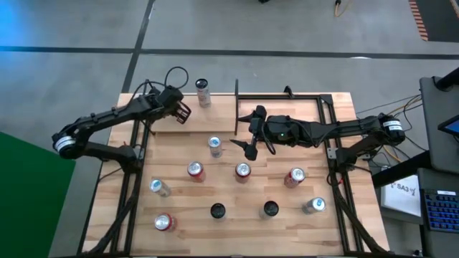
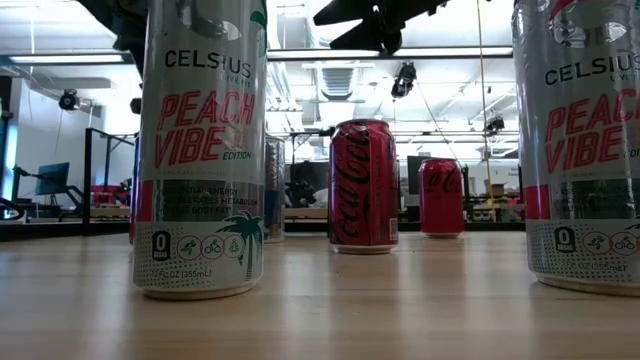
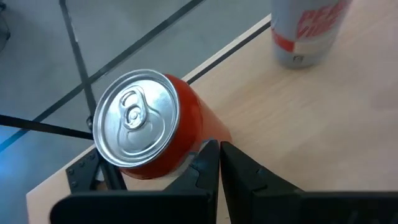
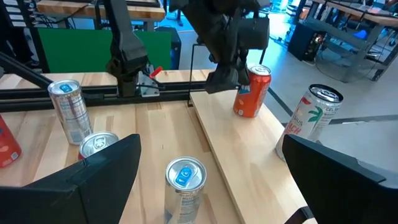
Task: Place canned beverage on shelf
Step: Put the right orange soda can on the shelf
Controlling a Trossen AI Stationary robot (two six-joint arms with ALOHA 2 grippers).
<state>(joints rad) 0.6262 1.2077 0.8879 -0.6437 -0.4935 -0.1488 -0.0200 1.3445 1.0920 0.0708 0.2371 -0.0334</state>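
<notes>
The shelf (image 1: 219, 115) is a light wood plank with black rods at the table's far left. Two cans stand upright on it. One is an orange can (image 3: 140, 127) with a silver top, near the plank's corner. The other is a white Celsius can (image 1: 203, 92), also seen in the left wrist view (image 3: 305, 28). My left gripper (image 3: 217, 158) is shut, its tips right beside the orange can's upper side; from above the gripper (image 1: 181, 111) covers that can. My right gripper (image 1: 251, 136) hangs open and holds nothing, over the table's middle. My left gripper's shut fingers (image 3: 208, 155) slant down beside the orange can's side wall (image 3: 193, 134), high on the can. Whether they touch it I cannot tell. The can stands upright on the shelf (image 4: 242, 149).
Several more cans stand upright on the table below the shelf, among them a silver one (image 1: 215, 147), red ones (image 1: 195, 170) (image 1: 242, 170) and white ones with black tops (image 1: 217, 211). A black upright rod (image 1: 237, 93) marks the shelf's right end. Black frame bars run along both table sides.
</notes>
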